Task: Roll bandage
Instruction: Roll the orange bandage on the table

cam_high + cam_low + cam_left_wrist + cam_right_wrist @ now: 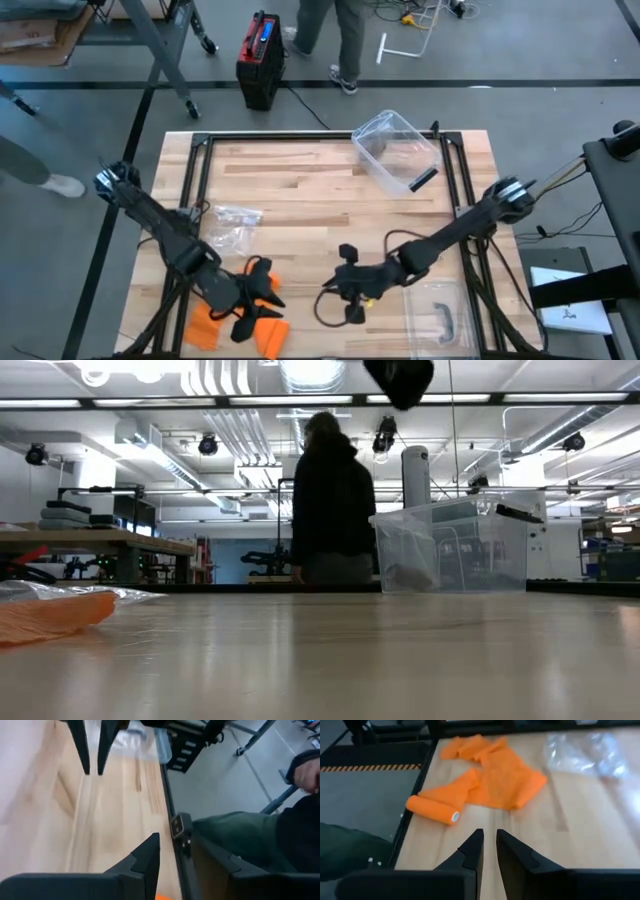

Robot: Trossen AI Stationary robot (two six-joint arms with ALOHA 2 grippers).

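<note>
The orange bandage lies on the wooden table by its near edge. Its rolled end [432,810] rests on its side, and the loose part [495,777] lies crumpled beside it. In the high view they show as loose cloth [208,327] and roll [270,338]. My left gripper [262,300] hovers over the bandage, fingers open [177,850]. A sliver of orange shows below them. My right gripper [489,840] stands to the bandage's right, pointing at it. Its fingers are a narrow gap apart, with nothing between them.
A crumpled clear bag [230,225] lies beyond the bandage. A clear plastic box [395,150] stands at the far right. A clear lid with a dark handle [442,318] lies at the near right. A person [330,500] stands beyond the table's far edge.
</note>
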